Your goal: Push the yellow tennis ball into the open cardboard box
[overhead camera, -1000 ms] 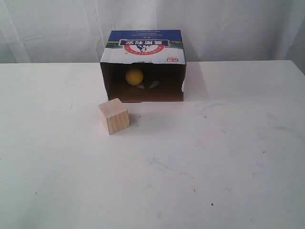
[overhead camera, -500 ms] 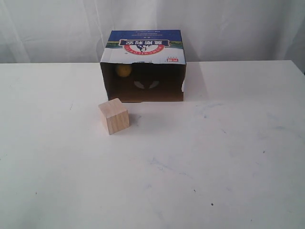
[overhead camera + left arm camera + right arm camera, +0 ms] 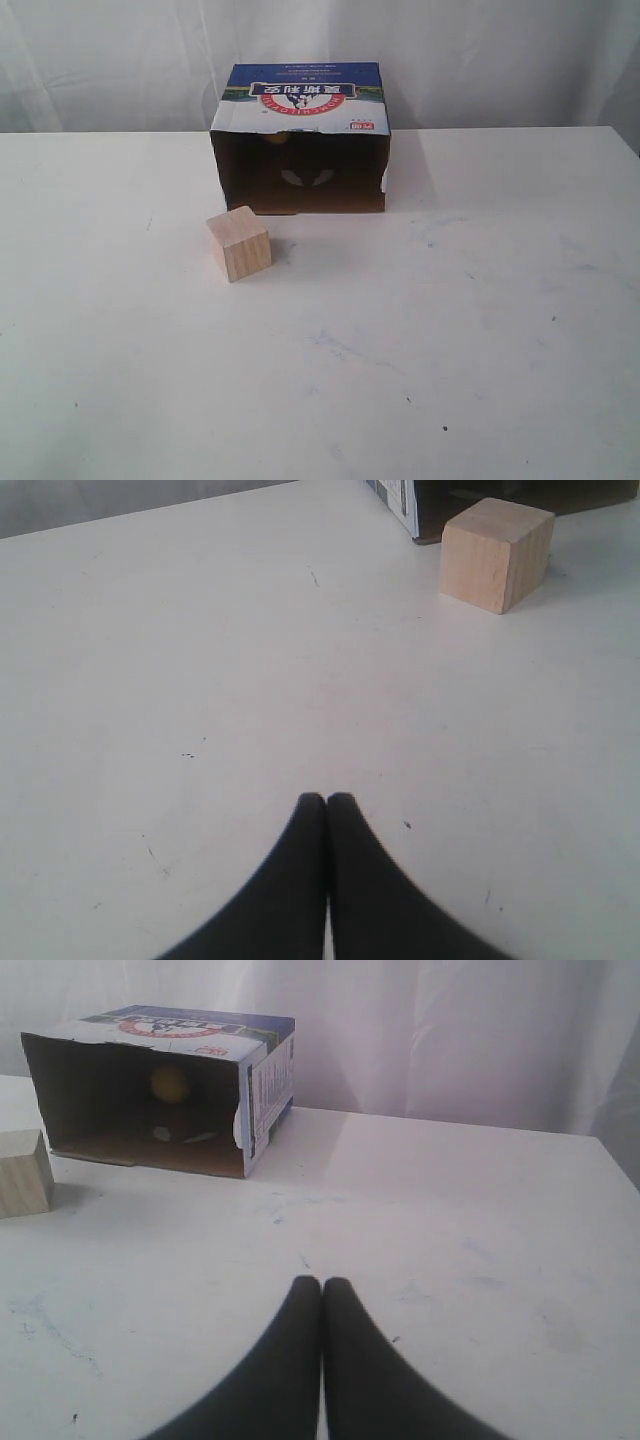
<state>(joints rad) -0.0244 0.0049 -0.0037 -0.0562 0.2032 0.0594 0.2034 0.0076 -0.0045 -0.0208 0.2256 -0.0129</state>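
The open cardboard box lies on its side at the back of the table, its dark opening facing the camera. The yellow tennis ball sits deep inside it, dim in the shadow in the right wrist view. In the exterior view only a faint yellow trace of the ball shows under the box's top edge. My left gripper is shut and empty, hovering over bare table away from the box. My right gripper is also shut and empty, well back from the box. Neither arm appears in the exterior view.
A pale wooden cube stands on the white table just in front of the box's left corner; it also shows as the cube and the cube. A white curtain hangs behind the table.
The ball has rolled from the middle of the box's opening back into its shadowed depth, and has nearly vanished from the exterior view. The cube and box have not moved.
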